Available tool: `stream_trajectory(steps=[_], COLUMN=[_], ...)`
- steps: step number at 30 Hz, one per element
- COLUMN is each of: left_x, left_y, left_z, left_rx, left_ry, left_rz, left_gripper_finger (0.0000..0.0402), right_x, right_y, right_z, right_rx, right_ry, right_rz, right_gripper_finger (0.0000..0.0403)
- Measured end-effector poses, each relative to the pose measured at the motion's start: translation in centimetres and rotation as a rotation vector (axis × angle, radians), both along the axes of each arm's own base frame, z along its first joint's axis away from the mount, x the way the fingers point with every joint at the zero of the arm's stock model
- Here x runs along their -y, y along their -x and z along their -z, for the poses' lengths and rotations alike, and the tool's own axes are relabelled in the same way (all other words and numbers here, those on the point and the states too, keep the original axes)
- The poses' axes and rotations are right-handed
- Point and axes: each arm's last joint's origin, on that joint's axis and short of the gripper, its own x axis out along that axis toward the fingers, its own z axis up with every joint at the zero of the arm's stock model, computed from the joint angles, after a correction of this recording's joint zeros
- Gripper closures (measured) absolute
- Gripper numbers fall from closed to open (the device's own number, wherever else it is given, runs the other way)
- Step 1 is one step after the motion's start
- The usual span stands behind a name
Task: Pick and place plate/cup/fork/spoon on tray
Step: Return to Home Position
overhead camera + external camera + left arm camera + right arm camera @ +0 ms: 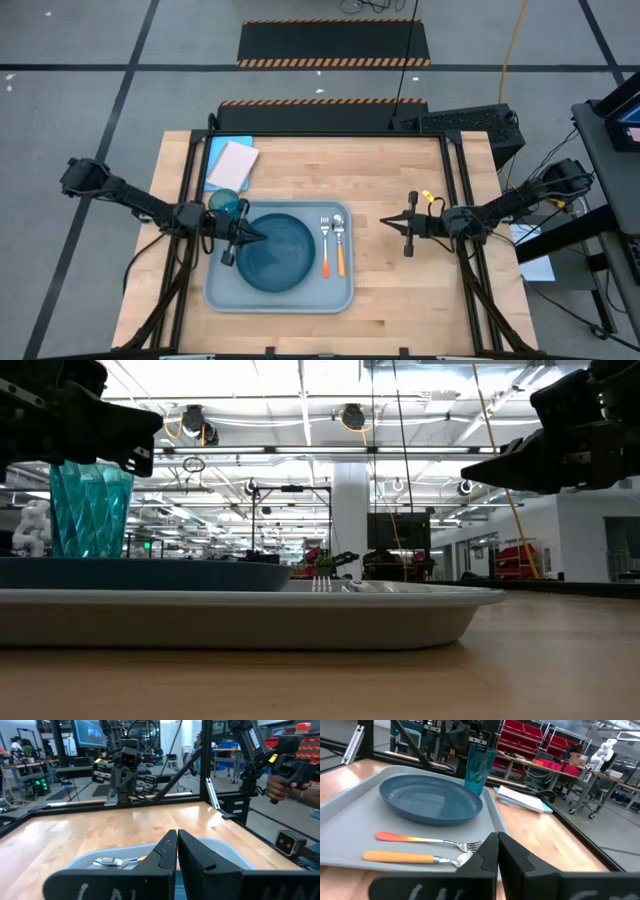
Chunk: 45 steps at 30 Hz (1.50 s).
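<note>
Pale grey-blue plastic, the tray (pixel 222 296) lies on the wooden counter (pixel 420 300) with all four pieces of tableware on it. Its dark teal plate (pixel 285 255) fills the tray's middle, lying flat. Just beside the plate, toward the right arm, the fork (pixel 325 247) and the spoon (pixel 339 245) lie side by side and parallel, the fork nearer the plate, metal ends pointing to the far edge of the counter. The translucent teal cup (pixel 224 204) stands upright in the tray's far corner on the left arm's side, close to the plate's rim. Over the plate's edge nearest the left arm hangs the left pincer (pixel 250 238), narrowed to a slit with its fingers almost touching and nothing between them. The right pincer (pixel 389 223) sits apart from the tray, above bare counter on the right arm's side, its tip aimed at the cutlery; its fingers are likewise pressed nearly together and empty. Beyond the tray's far corner near the cup, a flat blue-and-pink rectangle (pixel 230 163) rests on the counter.
</note>
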Motion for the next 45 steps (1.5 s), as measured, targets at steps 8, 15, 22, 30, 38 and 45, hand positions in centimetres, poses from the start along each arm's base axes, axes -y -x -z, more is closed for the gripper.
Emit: stream_trajectory(steps=[8,15,22,30,38,45], left_x=[-0.8,-1.0,-1.1,-1.1,-1.0,-1.0], left_y=[-0.2,-0.1,0.3,1.1,1.9,2.4], left_z=[0.0,-0.2,-0.6,-0.9,-0.9,-1.2], left_rx=[-0.007,0.003,0.024,0.016,-0.012,0.006], left_ry=[0.020,0.031,0.035,0.034,0.025,0.024], left_rz=[-0.061,-0.074,-0.058,-0.048,-0.028,-0.018], left_gripper_finger=[0.0383,0.0383,0.0383,0.0383,0.0383,0.0383], right_x=[0.0,0.0,0.0,0.0,0.0,0.0], right_y=[0.0,0.0,0.0,0.0,0.0,0.0], right_z=[0.0,0.0,0.1,0.4,0.4,0.4], right_rx=[-0.002,-0.003,-0.006,-0.039,-0.038,-0.038], right_ry=[-0.002,-0.002,-0.004,-0.016,-0.016,-0.017], right_rz=[-0.001,-0.001,-0.002,0.000,0.000,0.000], right_gripper_finger=[0.0403,0.0403,0.0403,0.0403,0.0403,0.0403])
